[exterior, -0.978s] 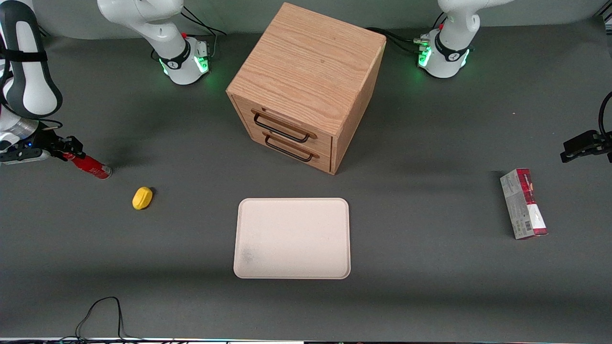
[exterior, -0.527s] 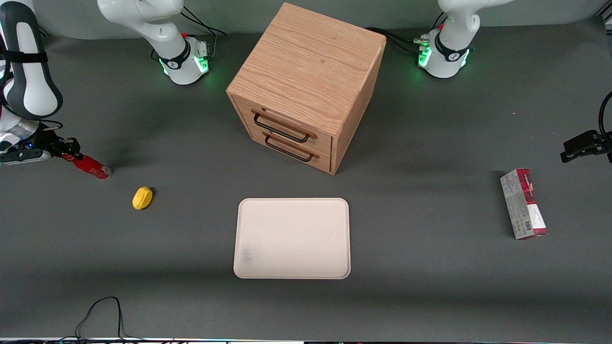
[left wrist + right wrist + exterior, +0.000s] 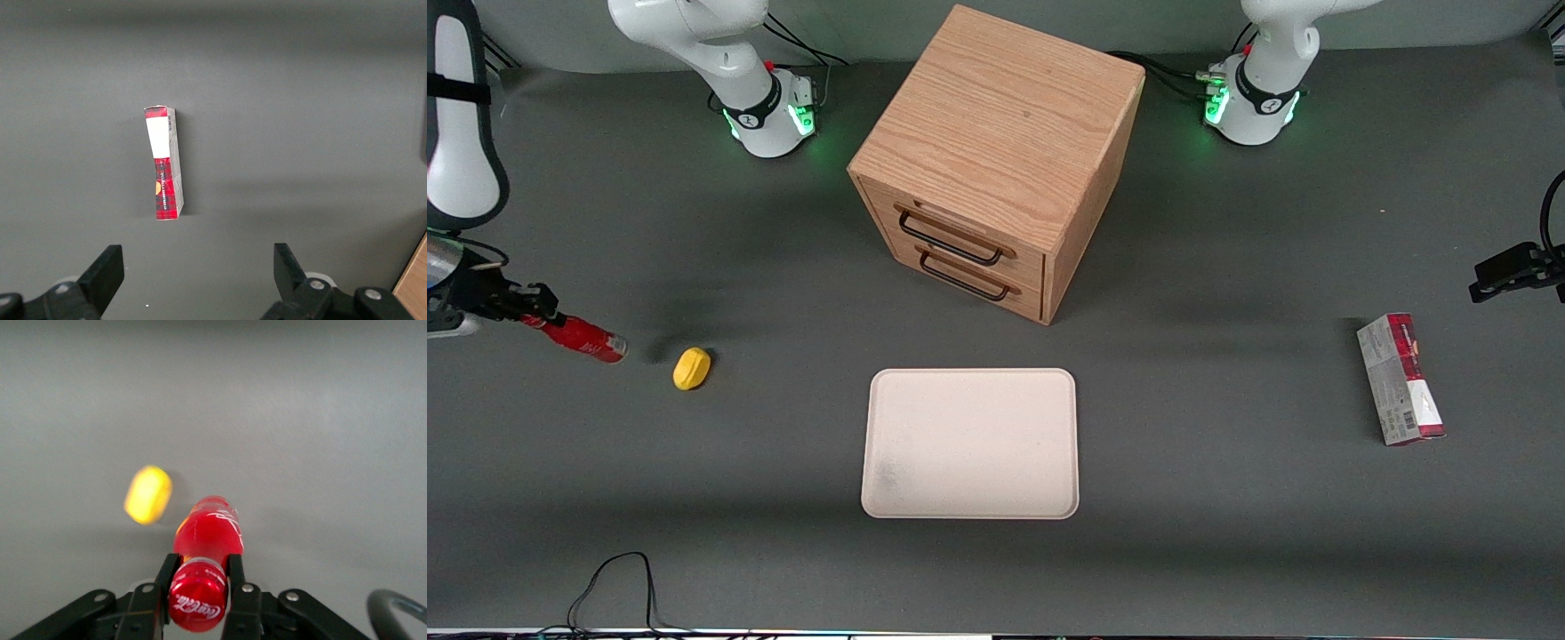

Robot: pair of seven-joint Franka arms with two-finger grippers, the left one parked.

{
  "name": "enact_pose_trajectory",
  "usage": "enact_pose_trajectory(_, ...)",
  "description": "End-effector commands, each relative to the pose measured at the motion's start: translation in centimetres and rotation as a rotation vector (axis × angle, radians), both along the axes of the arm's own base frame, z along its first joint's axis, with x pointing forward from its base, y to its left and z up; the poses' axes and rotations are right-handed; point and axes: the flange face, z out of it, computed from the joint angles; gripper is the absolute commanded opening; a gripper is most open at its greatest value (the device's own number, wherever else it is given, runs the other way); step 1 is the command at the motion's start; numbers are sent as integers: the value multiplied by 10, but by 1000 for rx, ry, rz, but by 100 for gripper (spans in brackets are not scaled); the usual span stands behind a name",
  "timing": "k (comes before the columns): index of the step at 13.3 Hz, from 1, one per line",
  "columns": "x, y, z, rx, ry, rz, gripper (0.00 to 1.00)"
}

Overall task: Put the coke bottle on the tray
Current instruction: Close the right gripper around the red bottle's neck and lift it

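1. Grey table (image 3: 1227,551) holds a wooden cabinet (image 3: 996,160), a cream tray (image 3: 969,443), a yellow lump (image 3: 692,368) and a red-and-grey carton (image 3: 1400,380).
2. At the working arm's end, the gripper (image 3: 527,316) has its two fingers (image 3: 166,581) squeezed on the neck of the coke bottle (image 3: 580,338).
3. The bottle hangs nearly upright in the air, near the yellow lump and well apart from the tray.
4. The carton lies toward the parked arm's end.

The pincer (image 3: 199,577) grips the coke bottle (image 3: 205,550) at its neck, a yellow lump (image 3: 147,495) just beside it.
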Motion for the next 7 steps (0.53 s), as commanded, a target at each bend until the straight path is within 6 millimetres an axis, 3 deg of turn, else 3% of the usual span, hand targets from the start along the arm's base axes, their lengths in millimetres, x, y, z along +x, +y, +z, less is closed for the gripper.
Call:
enact_pose_trajectory(1,63,65,69,22,26,-95,0)
enact_pose_trajectory(3,93,122,107,29,29,-130,0)
enact_pose_trajectory(7,117,239,156,-37,-18,-57,0)
